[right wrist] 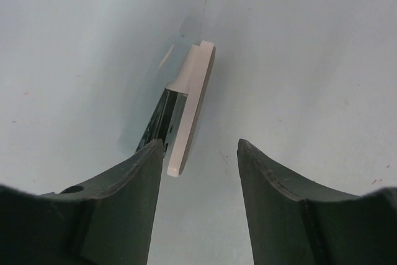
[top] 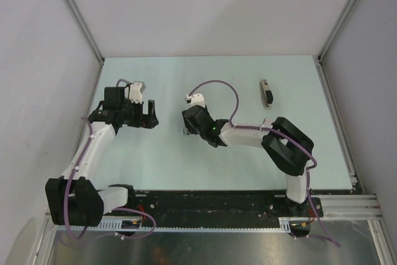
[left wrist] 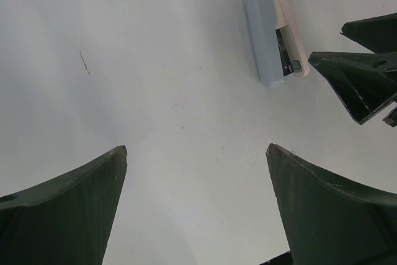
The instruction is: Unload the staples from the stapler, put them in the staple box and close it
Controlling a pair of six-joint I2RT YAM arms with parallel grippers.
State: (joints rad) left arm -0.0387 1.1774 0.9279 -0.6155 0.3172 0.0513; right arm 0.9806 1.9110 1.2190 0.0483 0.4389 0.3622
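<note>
- Right gripper [right wrist: 200, 148]: shown half drawn together around the near end of the stapler [right wrist: 193, 88]. One fingertip [right wrist: 149, 159] is met by the bar's edge and a plain gap is left to the other, so nothing is grasped yet.
- Stapler: laid on its side on the table [top: 186, 79], near the middle. It is seen as a beige strip with a dark metal channel exposed along it.
- Pale blue-grey block [left wrist: 260, 35]: seen lying tight along the stapler's side in the left wrist view. Whether it is the stapler's body or a strip of staples cannot be told.
- Left gripper [left wrist: 197, 150]: held spread wide and empty, near the stapler on the side away from the right arm.
- Second beige-and-dark bar [top: 267, 94]: set well apart from the stapler, to its right and farther from the arm bases. Whether it belongs to the stapler cannot be decided.
- Progress: judged early. The stapler is bracketed but not secured, and no loose staples can be identified with certainty beside it. Gripping, opening the channel and emptying it are taken to remain.
</note>
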